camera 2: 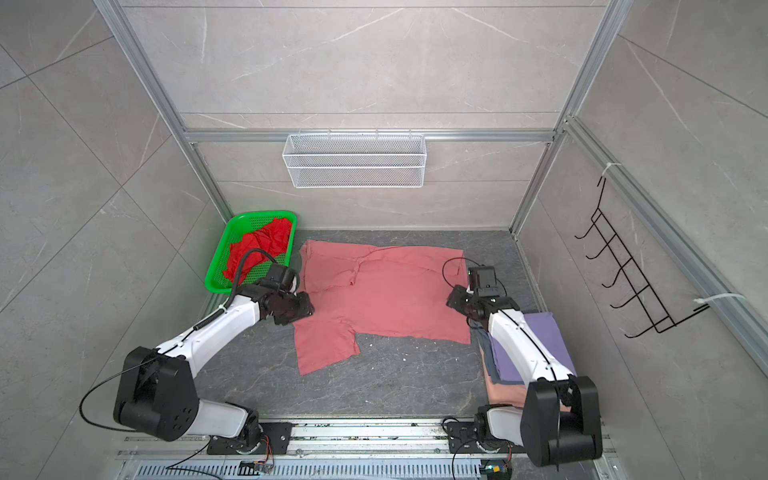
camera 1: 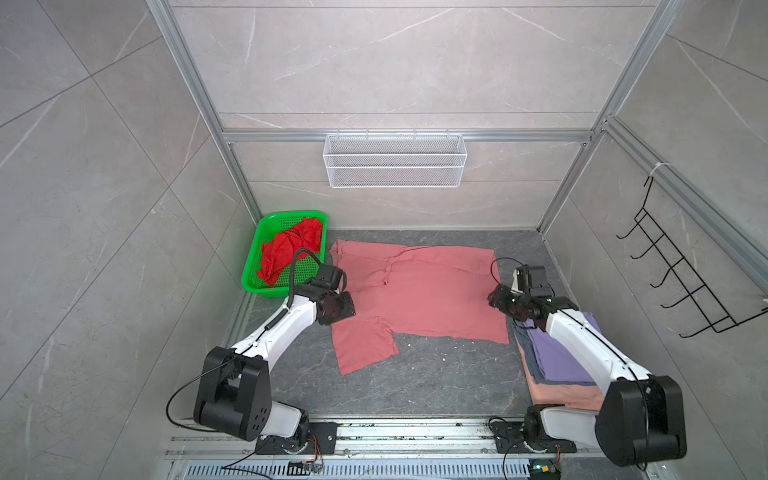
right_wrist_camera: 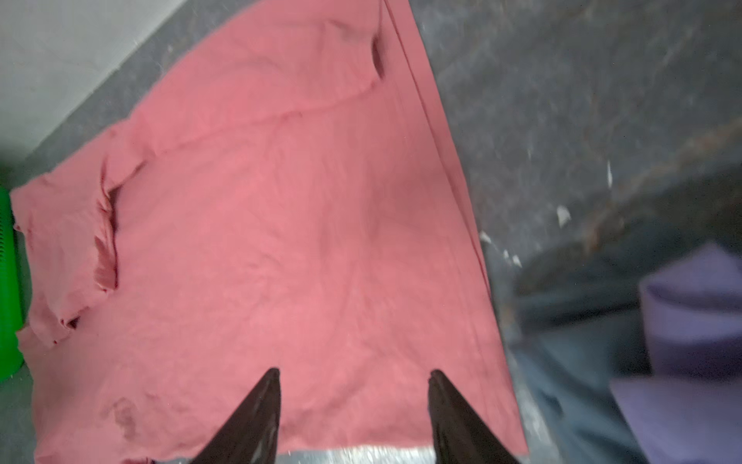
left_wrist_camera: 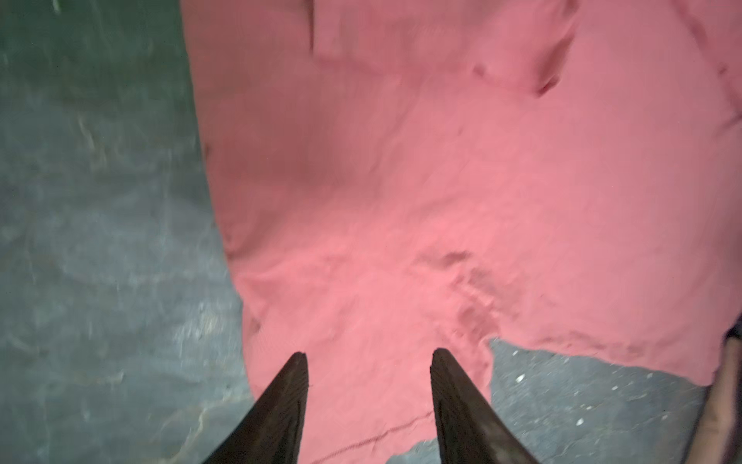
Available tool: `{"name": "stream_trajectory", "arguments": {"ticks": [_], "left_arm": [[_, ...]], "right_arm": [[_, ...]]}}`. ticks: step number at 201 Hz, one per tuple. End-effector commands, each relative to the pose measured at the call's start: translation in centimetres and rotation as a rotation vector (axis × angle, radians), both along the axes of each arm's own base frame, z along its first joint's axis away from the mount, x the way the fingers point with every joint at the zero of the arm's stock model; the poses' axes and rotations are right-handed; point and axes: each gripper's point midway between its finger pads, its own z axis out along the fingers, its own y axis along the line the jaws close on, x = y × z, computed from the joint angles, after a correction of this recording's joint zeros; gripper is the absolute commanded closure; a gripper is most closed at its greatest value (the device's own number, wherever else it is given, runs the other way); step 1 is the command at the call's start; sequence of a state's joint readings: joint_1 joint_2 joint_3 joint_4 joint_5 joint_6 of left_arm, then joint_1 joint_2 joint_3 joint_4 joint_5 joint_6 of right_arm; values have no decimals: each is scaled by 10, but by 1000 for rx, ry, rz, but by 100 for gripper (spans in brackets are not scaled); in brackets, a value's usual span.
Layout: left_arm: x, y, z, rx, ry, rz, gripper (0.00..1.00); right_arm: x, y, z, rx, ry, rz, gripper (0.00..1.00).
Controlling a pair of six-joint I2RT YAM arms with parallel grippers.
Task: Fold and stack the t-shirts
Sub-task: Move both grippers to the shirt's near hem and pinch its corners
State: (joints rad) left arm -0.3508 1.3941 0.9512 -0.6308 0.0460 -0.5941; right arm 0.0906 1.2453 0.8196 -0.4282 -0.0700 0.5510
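A dark grey marbled tabletop point(camera 1: 436, 374) bears a spread salmon-pink t-shirt point(camera 1: 432, 299), a green perforated plastic basket point(camera 1: 291, 215) (back-left corner) and a folded peach t-shirt point(camera 1: 557, 395)

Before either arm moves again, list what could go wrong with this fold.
1. The salmon-pink t-shirt has its far sleeve bunched over the body; folding now would likely trap those creases.
2. The right arm hangs over the folded stack, lavender t-shirt on top; a low sweep could knock it askew.
3. The left gripper has its jaws open over the shirt by its near sleeve; a shallow pinch may catch only one layer.
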Motion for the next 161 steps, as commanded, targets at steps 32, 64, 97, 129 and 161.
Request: {"name": "stream_trajectory", "arguments": {"ticks": [32,64,97,129,161], "left_arm": [[-83,13,-39,70,173,103,47],[-106,17,-56,120,227,109,48],[-119,17,-64,106,257,125,49],[-121,13,-76,86,284,133,50],[-115,4,-85,56,290,143,55]], "right_arm": [[-42,-4,-20,14,68,-66,39],[-42,-4,-29,32,80,-84,38],[-39,-8,-32,19,85,-111,37],[-39,-12,-37,5,102,-139,37],[-47,-17,-40,-12,138,-164,37]]}}
